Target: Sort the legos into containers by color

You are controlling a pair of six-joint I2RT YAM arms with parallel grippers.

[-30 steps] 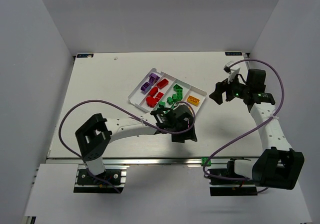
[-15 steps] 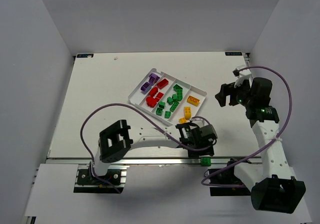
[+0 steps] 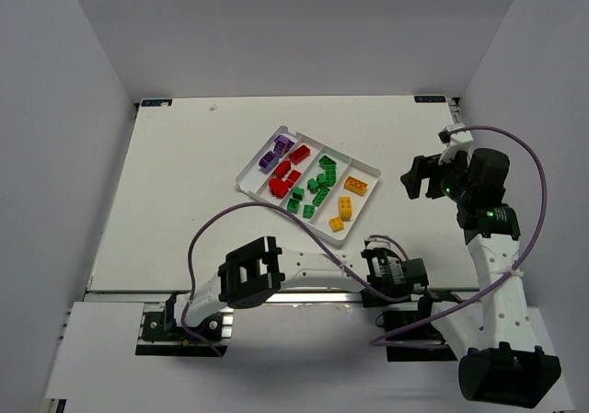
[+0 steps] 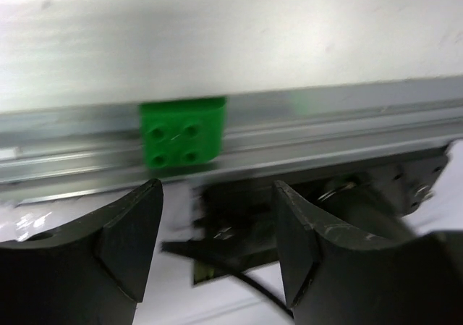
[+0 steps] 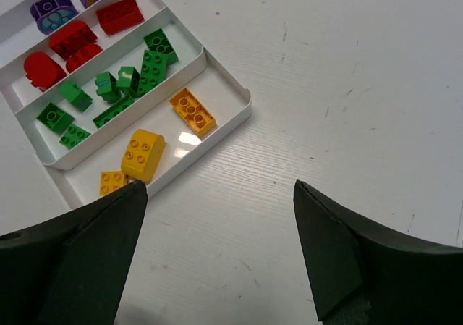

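Black fingers (image 4: 123, 245) of the left gripper (image 4: 215, 195) stand partly apart with nothing between them. Just beyond their tips, and untouched, a green brick (image 4: 182, 142) with four studs lies on the aluminium rail (image 4: 340, 119) that runs along the near edge of the table (image 4: 289, 35). Below the rail, dark mounting hardware (image 4: 376, 187) fills the space behind the fingers. In the top view the left gripper (image 3: 391, 280) sits over that near edge, right of centre, and its own wrist hides the brick there. The left arm lies low along the edge, with its purple cable (image 3: 248, 205) arching over the table behind it.

Off to the right side, the right gripper (image 5: 221, 187) is spread wide and empty, held above bare tabletop just beside the white tray (image 5: 246, 104). The tray lies at a slant near the table's middle, well apart from the stray brick. Its four long compartments hold purple bricks (image 5: 54, 12), red bricks (image 5: 119, 14), green bricks (image 5: 152, 61) and yellow bricks (image 5: 192, 110), in that order, the yellow row nearest the right gripper. Another purple cable (image 3: 538, 188) loops round the right arm.
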